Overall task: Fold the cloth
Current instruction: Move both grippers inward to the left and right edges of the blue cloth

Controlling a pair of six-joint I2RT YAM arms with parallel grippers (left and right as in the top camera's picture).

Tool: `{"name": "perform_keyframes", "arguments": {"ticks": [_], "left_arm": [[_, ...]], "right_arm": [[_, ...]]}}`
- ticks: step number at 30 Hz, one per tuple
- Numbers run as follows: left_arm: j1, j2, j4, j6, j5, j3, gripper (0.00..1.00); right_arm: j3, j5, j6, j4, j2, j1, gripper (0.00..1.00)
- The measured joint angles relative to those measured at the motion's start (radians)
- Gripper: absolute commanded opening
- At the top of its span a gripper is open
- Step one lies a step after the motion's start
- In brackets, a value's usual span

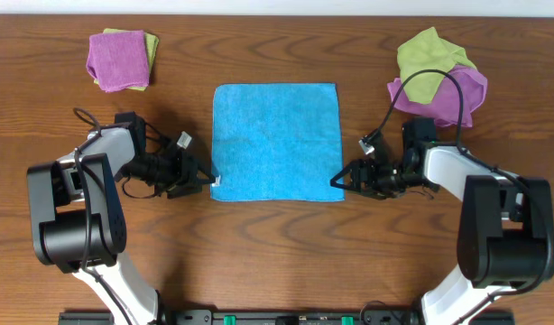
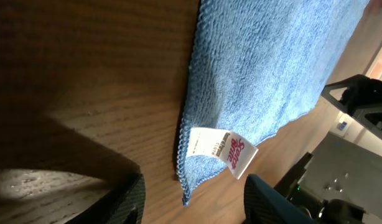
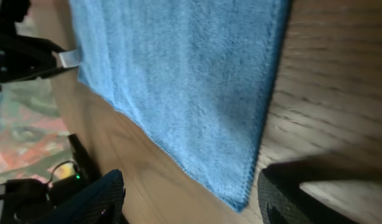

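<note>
Left hand [image 2: 194,199], fingers [image 2: 129,200] half cropped, spread around tagged cloth [image 2: 265,68] corner.

Overhead looks straight down; both low wrist views closely share the cloth [image 1: 275,140]

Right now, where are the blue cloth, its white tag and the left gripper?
Cloth [image 1: 275,140]: overhead view, middle of its flat top.
Tag [image 2: 219,151]: left wrist view, its printed face.
Left gripper [image 1: 205,179]: overhead view, between its fingertips.
</note>
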Motion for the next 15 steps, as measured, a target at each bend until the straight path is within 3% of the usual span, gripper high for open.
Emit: {"name": "perform_keyframes", "arguments": {"ticks": [15], "left_arm": [[-0.003, 0.000, 0.084, -0.043, 0.093, -0.053, 0.54]], "right_arm": [[-0.013, -0.007, 0.027, -0.039, 0.000, 0.003, 0.63]]}}
